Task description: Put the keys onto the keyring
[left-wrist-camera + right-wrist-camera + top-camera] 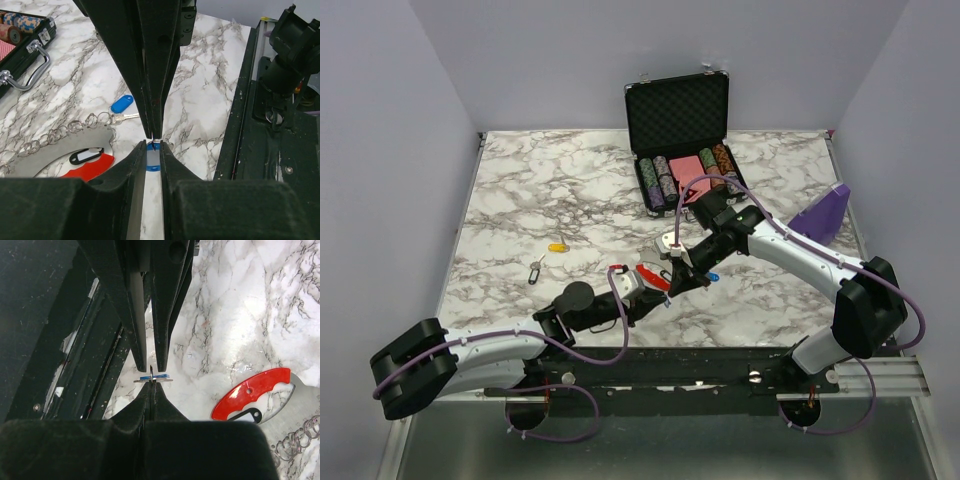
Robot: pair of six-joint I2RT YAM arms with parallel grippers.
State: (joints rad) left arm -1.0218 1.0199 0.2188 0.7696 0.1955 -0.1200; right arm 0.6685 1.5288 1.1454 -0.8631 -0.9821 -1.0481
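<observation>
Right pincer [151, 386] is pressed shut on the blue-tagged key [153, 161], I reckon to steady it for a regrip; left pincer [153, 150] sits narrow around the same key, grip unconfirmed, with the keyring [252, 389] on the surface [240, 300] just beside, unthreaded.

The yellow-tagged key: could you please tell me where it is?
Top view: the yellow-tagged key lies on the table's left half, beside another loose key, left of the red keyring.
</observation>
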